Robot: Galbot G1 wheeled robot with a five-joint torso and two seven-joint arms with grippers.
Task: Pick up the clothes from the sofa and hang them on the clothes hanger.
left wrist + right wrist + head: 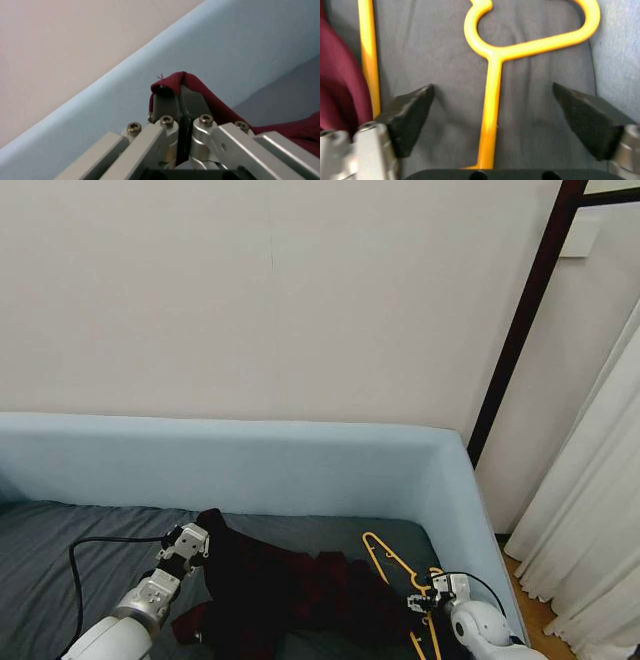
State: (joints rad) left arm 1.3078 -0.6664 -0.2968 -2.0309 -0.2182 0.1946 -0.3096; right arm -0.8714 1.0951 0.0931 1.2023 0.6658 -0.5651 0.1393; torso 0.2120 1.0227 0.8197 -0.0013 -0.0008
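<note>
Clothes (pixel 280 590) sat heaped on the sofa (pixel 250 465) in head view, left wrist view had left gripper (pixel 178 95) jaws clenched on a red fold, probably to lift it, right wrist view had right gripper (pixel 492 88) jaws spread astride the hanger (pixel 530 45).

Glossy yellow plastic hanger (pixel 492 97), matt maroon cloth garment (pixel 270 580).

Head cam looks down on the sofa (pixel 250 460) from well back; left wrist cam sits tight behind its fingers (pixel 165 105), on the red garment (pixel 292 131); right wrist cam's close over the yellow hanger (pixel 492 93); head view shares both, around 6 and 5 o'clock.
</note>
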